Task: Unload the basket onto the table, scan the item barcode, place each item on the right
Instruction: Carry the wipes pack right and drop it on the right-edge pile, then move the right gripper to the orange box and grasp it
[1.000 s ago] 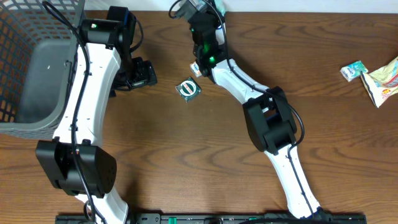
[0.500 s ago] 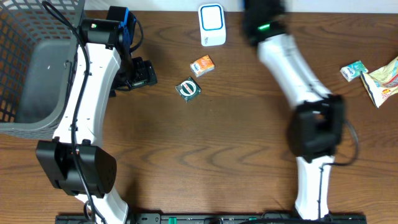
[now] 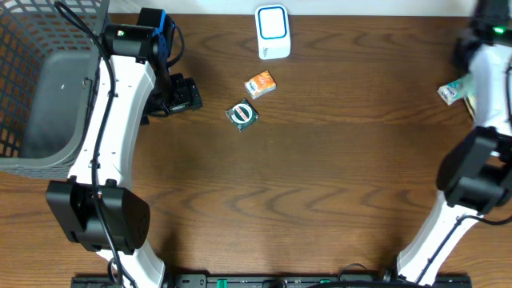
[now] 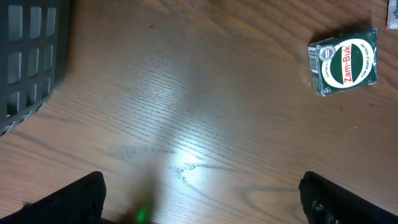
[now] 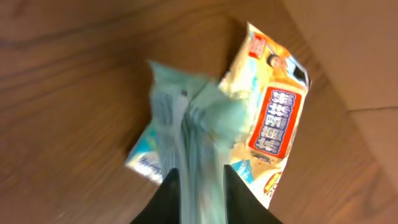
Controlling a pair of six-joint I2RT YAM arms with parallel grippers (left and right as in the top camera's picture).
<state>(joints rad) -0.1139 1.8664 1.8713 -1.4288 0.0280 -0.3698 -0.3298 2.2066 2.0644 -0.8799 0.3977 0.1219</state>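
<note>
Right gripper [image 5: 200, 186] straddles the teal packet [image 5: 180, 112] beside the snack bag [image 5: 273, 118]; clamping cannot be confirmed. Left gripper [image 4: 200, 186] stands wide apart, empty. Presentation to the barcode scanner [image 3: 273, 30] is outstanding.

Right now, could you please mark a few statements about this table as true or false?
1. The green square Zam-Buk box lies inside the grey mesh basket. False: it lies on the brown wooden table, outside it.
2. The left tool is open and empty. True.
3. The small orange box lies between the white plastic scanner and the green box. True.
4. The right tool grips the scanner. False: the scanner stands free; that tool is over the yellow snack packet.
</note>
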